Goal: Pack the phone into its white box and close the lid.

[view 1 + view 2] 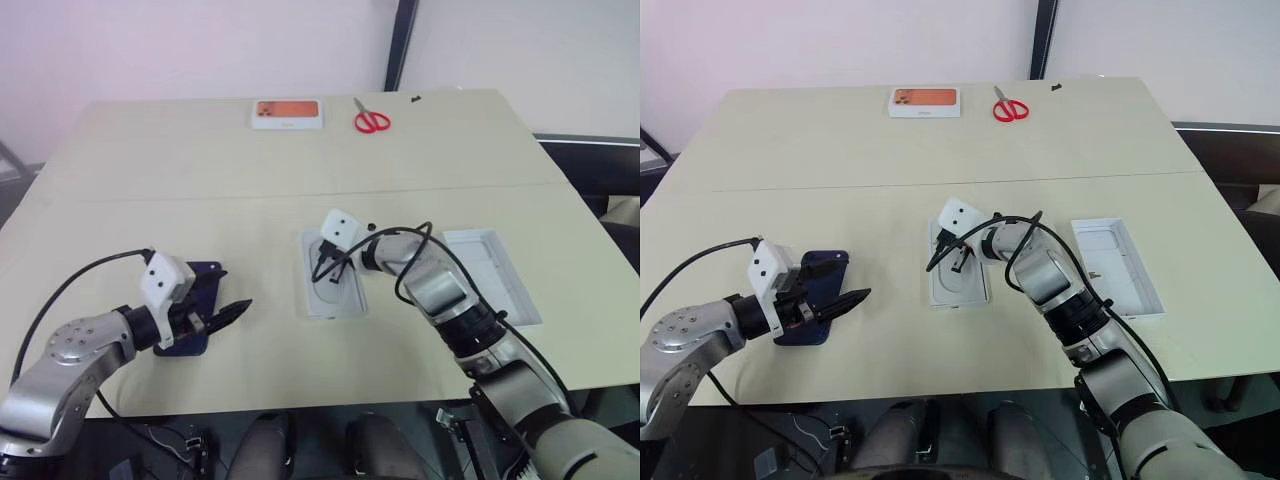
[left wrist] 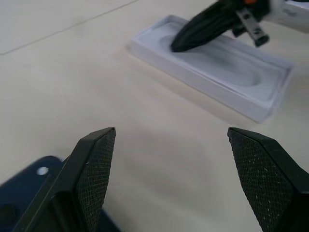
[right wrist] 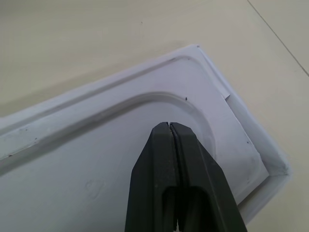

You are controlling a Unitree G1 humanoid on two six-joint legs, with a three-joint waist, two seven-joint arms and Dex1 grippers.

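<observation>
We see the phone (image 1: pixel 812 283) flat on the tabletop (image 1: pixel 940 130), long axis running away from us, under our left claw (image 1: pixel 840 303), whose fingers stand apart. Our right claw (image 1: pixel 325 272), fingers pressed together, dips into the white box (image 1: pixel 331 306), which lies lengthwise the same way; the lid (image 1: pixel 1118 266) lies to its right, slightly angled.

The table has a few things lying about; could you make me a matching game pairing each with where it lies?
Things:
1. scissors
2. phone
3. lid
4. white box

Places:
A. under the shut right pincer
B. far edge, beside the orange-printed box
C. by the open left pincer
D. right of the right arm

Pairs: 1-B, 2-C, 3-D, 4-A
</observation>
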